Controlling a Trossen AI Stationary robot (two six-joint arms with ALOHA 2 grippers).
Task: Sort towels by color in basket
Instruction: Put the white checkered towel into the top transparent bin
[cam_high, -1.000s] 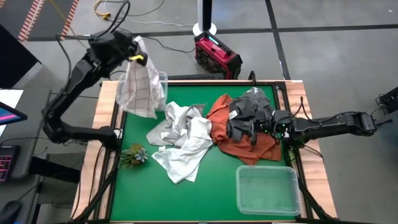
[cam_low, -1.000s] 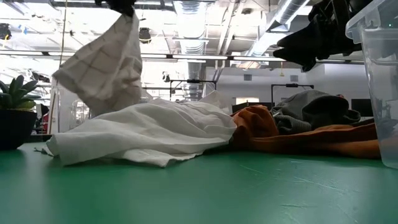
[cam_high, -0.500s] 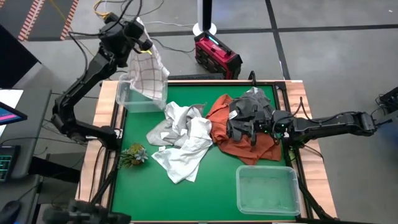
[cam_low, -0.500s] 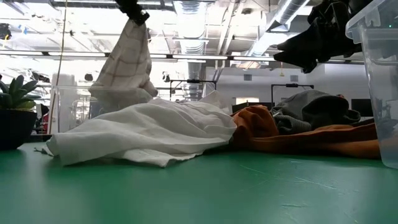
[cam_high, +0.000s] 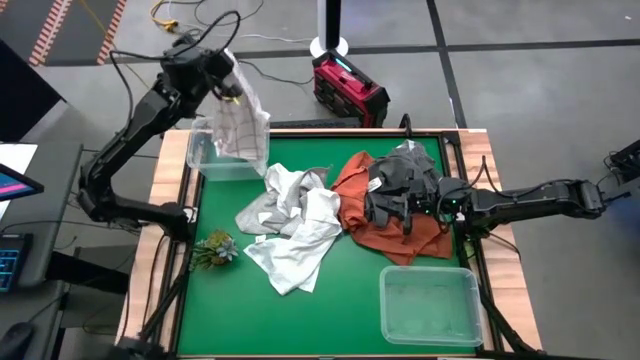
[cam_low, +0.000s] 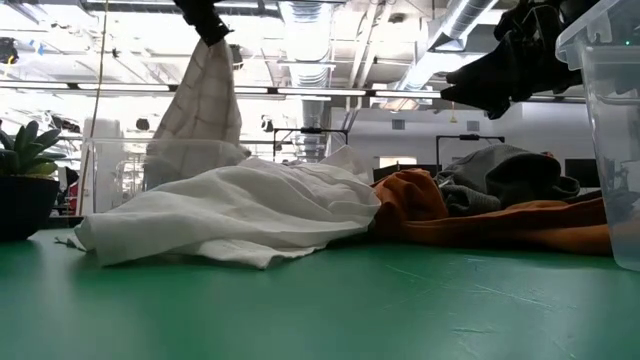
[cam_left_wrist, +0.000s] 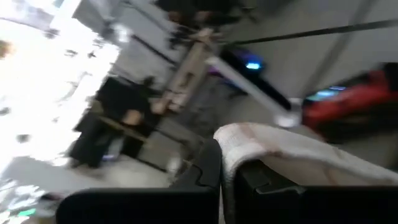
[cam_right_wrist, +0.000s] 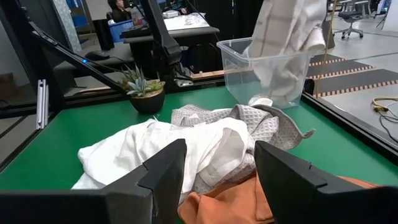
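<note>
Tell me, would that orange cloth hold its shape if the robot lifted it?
Probably not. The orange cloth lies crumpled in folds, so it looks soft. The checked towel hanging limp from the left gripper suggests it would droop likewise, and seems light.

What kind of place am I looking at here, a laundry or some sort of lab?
Most likely a robotics lab or workshop, not a laundry: exposed ceiling ducts, desks with office chairs behind, and cables trailing over a bare grey floor.

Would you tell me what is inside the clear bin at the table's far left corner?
The checked towel, hanging from the shut left gripper, dangles down into the clear bin. Whether anything lies beneath it on the bin's floor is hidden.
</note>
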